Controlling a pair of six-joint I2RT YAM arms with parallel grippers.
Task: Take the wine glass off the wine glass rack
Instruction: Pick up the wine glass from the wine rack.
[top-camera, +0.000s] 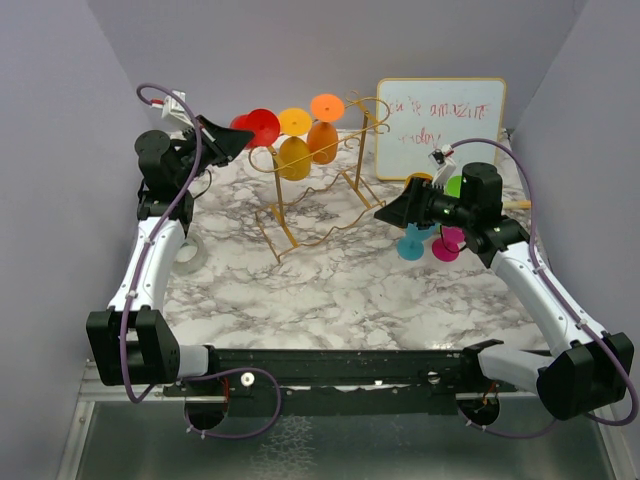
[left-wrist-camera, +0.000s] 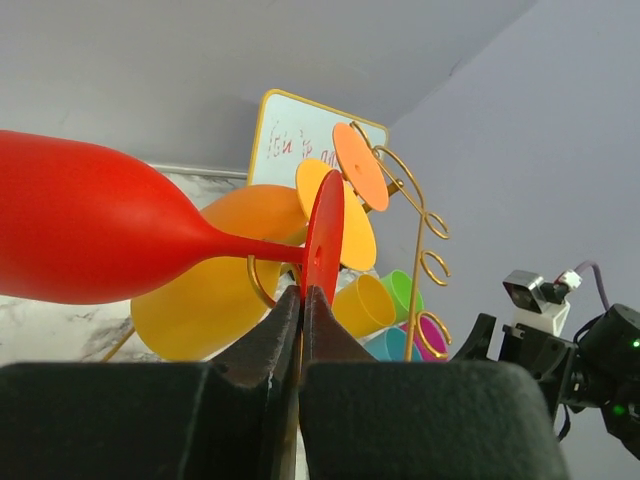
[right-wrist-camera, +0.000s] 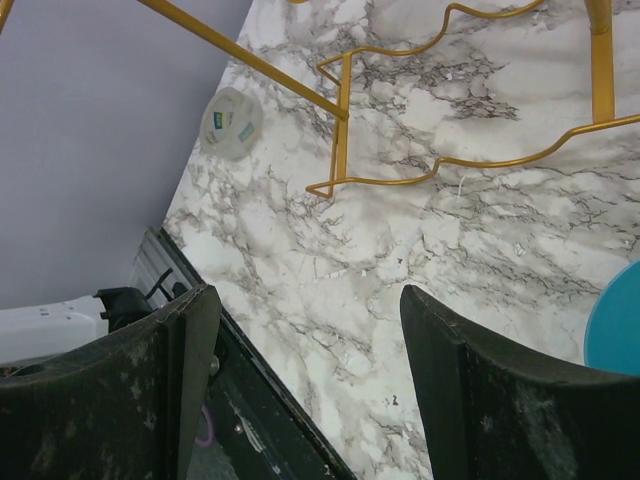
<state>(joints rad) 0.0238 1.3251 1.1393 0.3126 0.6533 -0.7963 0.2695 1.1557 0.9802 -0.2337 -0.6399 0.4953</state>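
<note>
The right gripper (right-wrist-camera: 305, 300) is hovering over the marble-patterned table (top-camera: 330, 290) in front of the rack (right-wrist-camera: 342, 135). Its jaws are standing wide and holding nothing. The rack is a thin, stiff gold wire frame with wavy rails and scrolled ends. At the rack's left end, the left gripper (left-wrist-camera: 302, 293) is pinching the lower rim of the red glass's (left-wrist-camera: 90, 235) flat round foot. The glass is hanging there, its stem beside a gold curl. It is looking like smooth, glossy plastic, so probably light, rigid and slippery. The thin rim is likely a weak hold that may pivot, and the stem would be steadier. Further along the rack, yellow (top-camera: 293, 158) and orange (top-camera: 322, 140) glasses are hanging. Behind the rack a whiteboard (top-camera: 440, 125) is standing.
</note>
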